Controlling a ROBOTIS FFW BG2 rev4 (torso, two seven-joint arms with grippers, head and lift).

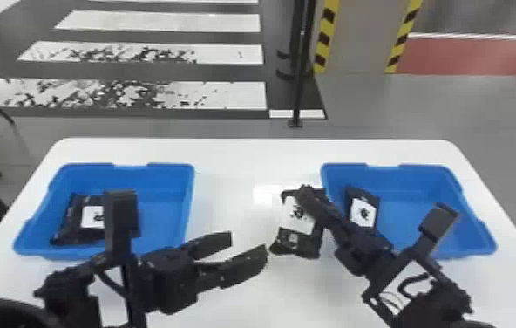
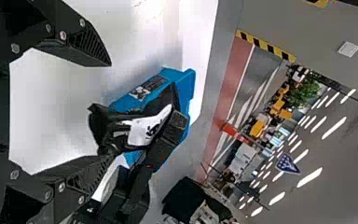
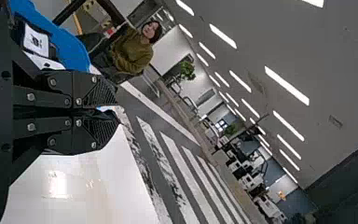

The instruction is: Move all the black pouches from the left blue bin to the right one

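Black pouch (image 1: 297, 221) is pinched by the right claw (image 1: 307, 192) beside the right blue bin (image 1: 422, 185), where another pouch (image 1: 363, 211) is seen. The left claw (image 1: 248, 244) is opened wide.

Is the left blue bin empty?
No, a black pouch with a white label lies in the left blue bin.

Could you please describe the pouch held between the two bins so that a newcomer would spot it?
On the white table stand a left blue bin and a right blue bin. In the head view, the black pouch shows between them, held by the right gripper; the left pouch and right pouch lie ungripped inside the bins.
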